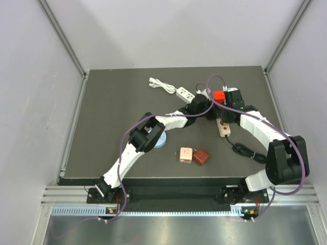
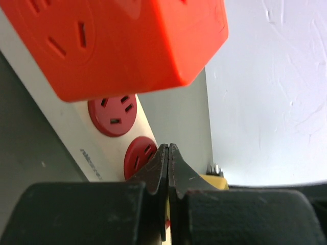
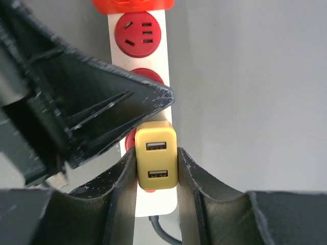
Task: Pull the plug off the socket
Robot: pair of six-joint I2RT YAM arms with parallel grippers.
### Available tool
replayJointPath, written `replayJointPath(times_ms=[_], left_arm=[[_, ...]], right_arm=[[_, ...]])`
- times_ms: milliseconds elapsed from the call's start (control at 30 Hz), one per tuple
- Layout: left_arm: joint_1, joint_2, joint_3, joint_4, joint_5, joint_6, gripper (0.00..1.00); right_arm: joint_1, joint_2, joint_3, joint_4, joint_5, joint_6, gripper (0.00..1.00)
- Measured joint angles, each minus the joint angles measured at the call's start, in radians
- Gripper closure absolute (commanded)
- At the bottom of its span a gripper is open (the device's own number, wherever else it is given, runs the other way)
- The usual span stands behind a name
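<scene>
Right gripper (image 3: 156, 168) is pinching the yellow plug (image 3: 156, 152) between both fingers, two USB ports facing the wrist camera; the plug is sitting over a red socket of the white power strip (image 3: 164, 51), which is running away ahead of the fingertips toward an orange cube adapter (image 3: 134, 5) at its far end. Left gripper (image 2: 168, 163), fingers pressed together on nothing, is pointing mostly sideways at the strip just beside the right fingers, with the orange cube looming above its tips.
</scene>
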Motion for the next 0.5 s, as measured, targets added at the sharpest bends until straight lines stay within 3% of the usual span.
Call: replayJointPath(times_ms=[267,500], left_arm=[[0.002,0.018,0.006,0.025,-0.015,-0.001,1.00],[0.005,-0.005,-0.037,0.109,-0.055,0.000,1.00]], right_arm=[[0.005,-0.003,0.000,0.011,0.010,0.037,1.00],[-0.085,0.132,0.239,-0.196,-0.076,0.099,1.00]])
